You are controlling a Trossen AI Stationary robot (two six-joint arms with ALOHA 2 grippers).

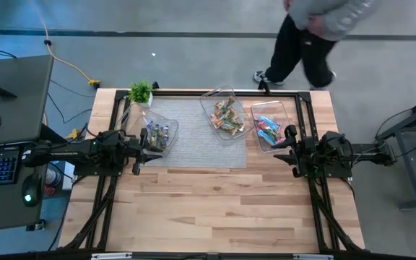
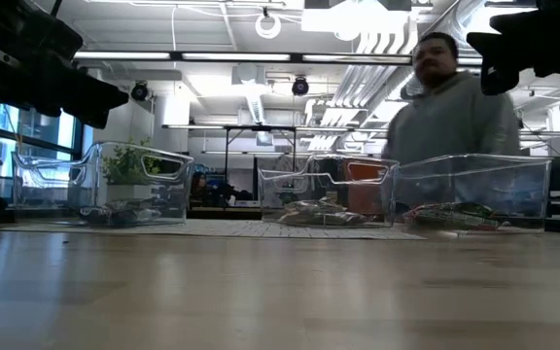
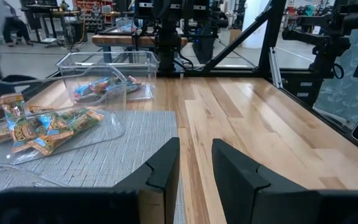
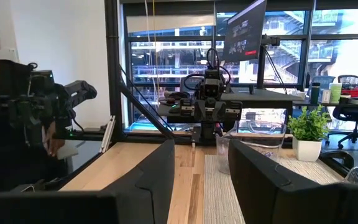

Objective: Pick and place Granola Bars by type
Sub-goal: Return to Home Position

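The near half of the wooden tabletop (image 1: 215,209) lies bare. Farther in, the left hand (image 1: 147,146) hangs at the left edge of a grey mat (image 1: 193,141), fingers apart and empty, just beside the left clear tub (image 1: 166,120). The right hand (image 1: 286,143) hangs opposite, also spread and empty, next to the right tub (image 1: 286,108). Purple granola bars (image 1: 157,136) lie in the left tub, green-and-tan granola bars (image 1: 227,118) in the middle tub (image 1: 214,99) and blue-and-pink granola bars (image 1: 268,128) in the right one. A potted plant (image 1: 141,92) stands near the far left corner, and a person (image 1: 309,32) is on the floor beyond
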